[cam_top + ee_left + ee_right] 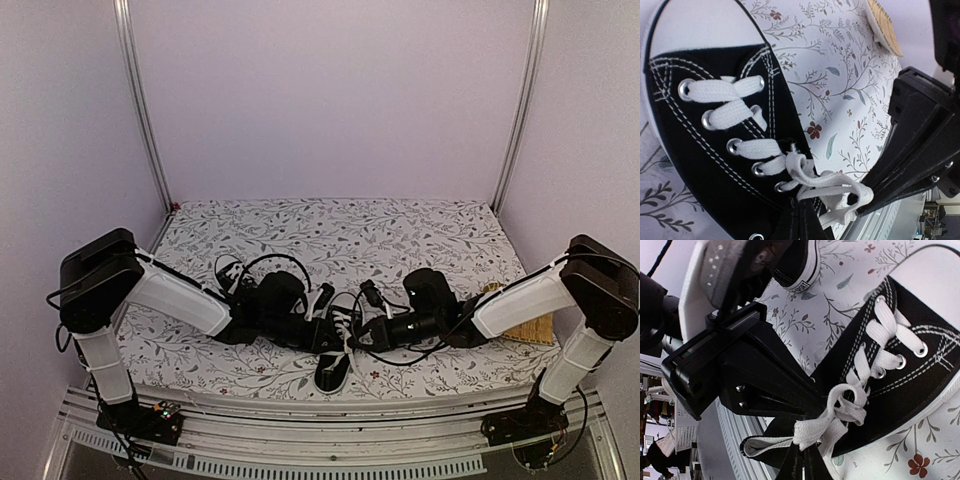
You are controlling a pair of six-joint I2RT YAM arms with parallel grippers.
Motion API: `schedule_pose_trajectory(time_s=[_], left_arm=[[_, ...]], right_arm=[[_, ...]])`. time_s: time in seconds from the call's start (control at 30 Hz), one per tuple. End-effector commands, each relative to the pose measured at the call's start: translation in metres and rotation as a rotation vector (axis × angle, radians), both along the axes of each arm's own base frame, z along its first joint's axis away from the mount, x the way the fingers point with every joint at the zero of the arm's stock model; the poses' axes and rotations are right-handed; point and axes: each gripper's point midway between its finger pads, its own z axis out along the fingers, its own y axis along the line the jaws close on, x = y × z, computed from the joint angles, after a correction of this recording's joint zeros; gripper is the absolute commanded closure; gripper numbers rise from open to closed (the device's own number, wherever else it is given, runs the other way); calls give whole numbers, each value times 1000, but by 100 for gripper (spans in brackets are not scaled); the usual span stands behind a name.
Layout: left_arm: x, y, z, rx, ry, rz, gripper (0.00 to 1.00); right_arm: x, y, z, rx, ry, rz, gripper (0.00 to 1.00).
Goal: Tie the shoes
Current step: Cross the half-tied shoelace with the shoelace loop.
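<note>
One black sneaker (334, 368) with white laces lies at the near middle of the table, between both grippers. It shows in the left wrist view (705, 165) and the right wrist view (910, 375). My left gripper (322, 330) (801, 204) is shut on a white lace strand at the shoe's top eyelets. My right gripper (362, 335) (812, 447) is shut on a lace loop (827, 427) of a loose knot (802, 167). The two grippers' tips are close together over the shoe's opening. The second sneaker (228, 272) (800, 265) lies behind my left arm.
A tan woven object (522, 322) (885, 27) lies at the right side of the floral tablecloth (340, 230). Metal frame posts stand at the back corners. The table's ribbed front rail (330, 420) runs just near the shoe.
</note>
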Motion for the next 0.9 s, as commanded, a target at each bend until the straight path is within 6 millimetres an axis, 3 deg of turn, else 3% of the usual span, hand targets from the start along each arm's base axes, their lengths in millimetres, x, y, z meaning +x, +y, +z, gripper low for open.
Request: schedule_pose_trajectory(time_s=[0.0,0.27,0.87], left_arm=[[-1,1,7,-14,-12,-1,100],[6,14,11,-24,-17,42,100],[9,42,5,-10,4,113,100]], right_arm=[[-2,4,3,31,-14,14,97],[9,-18,17,27,-72,-95,98],[23,-37,-3,-59,-36,-200,98]])
